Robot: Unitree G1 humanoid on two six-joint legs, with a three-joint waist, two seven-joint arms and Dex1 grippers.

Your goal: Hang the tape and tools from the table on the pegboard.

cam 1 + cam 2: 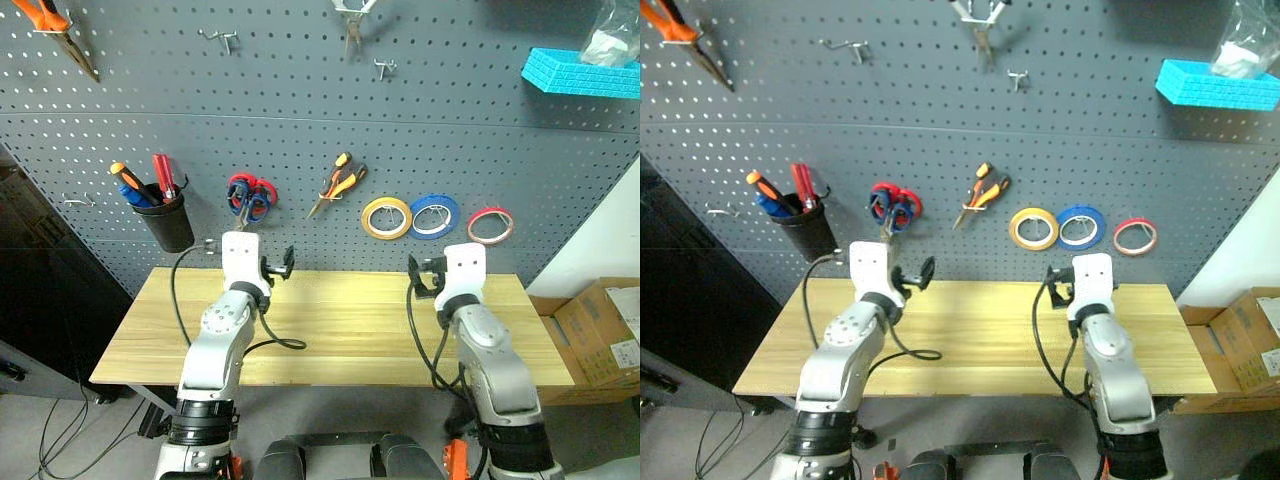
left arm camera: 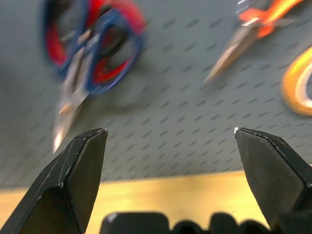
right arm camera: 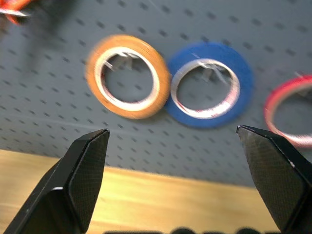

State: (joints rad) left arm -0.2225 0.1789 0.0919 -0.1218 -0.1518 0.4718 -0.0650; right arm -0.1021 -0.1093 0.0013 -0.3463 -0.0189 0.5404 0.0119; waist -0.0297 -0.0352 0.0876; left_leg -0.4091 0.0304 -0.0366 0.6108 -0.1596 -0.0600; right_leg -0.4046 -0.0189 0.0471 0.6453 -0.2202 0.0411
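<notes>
pegboard (image 1: 300, 90): dark grey, regular grid of small holes
table (image 1: 340, 320): pale-yellow wood planks
tape (image 1: 490, 225): red rim, right of blue roll (image 1: 434, 216) and yellow roll (image 1: 386, 217)
shelf (image 1: 580, 72), upper right: turquoise

Yellow roll (image 1: 386, 217), blue roll (image 1: 434, 216), black cup (image 1: 166, 221), cardboard boxes (image 1: 598, 335).

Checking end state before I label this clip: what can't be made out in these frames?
- Blue-handled scissors: overlap the red-handled scissors; head views too small, left wrist view blurred, so which hook holds which is unclear.
- Red-rimmed tape: cut off by the right wrist view's edge.
- Cup: hides the lower ends of the screwdrivers.
- Pliers: their hook is too small to see.
</notes>
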